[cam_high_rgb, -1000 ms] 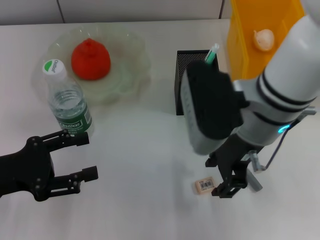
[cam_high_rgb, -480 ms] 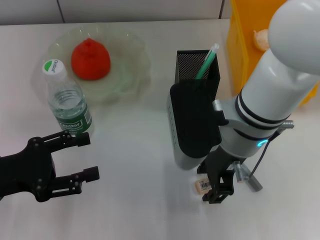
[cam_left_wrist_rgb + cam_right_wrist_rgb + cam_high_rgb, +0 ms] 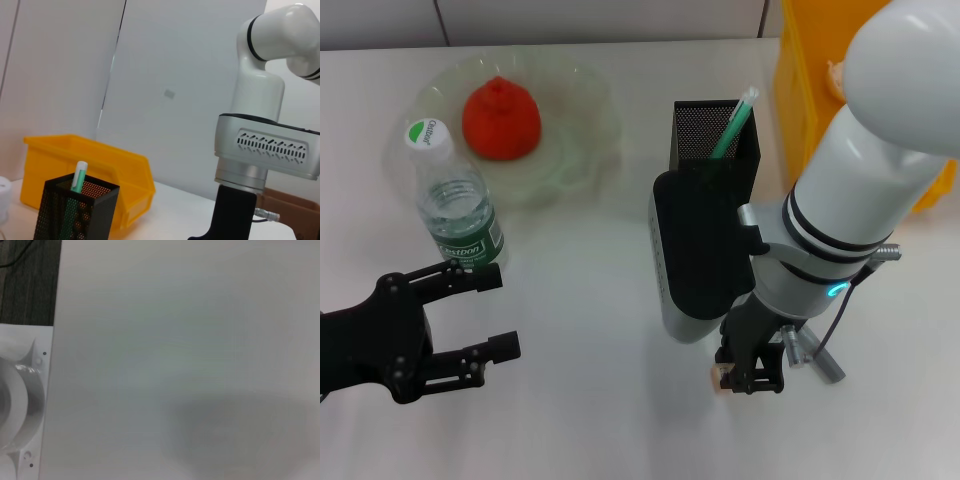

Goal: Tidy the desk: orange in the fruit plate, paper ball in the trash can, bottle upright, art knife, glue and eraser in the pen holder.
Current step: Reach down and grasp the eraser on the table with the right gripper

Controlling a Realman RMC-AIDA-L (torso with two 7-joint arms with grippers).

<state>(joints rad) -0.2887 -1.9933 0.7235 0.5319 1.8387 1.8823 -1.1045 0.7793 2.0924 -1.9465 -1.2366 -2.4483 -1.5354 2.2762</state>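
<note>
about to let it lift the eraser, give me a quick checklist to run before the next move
1. Right gripper down at the eraser: ok.
2. Eraser held firmly: cannot tell, only a corner shows beside the fingers.
3. Pen holder upright with room inside: ok, just a green pen in it.
4. Left gripper open and parked well away: ok.
5. Bottle upright, orange in the fruit plate: ok.

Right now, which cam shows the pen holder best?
Head view: the pen holder shows its open top with a green pen inside, lower part hidden by the right arm. Left wrist shows its side. Right wrist shows none of it.
</note>
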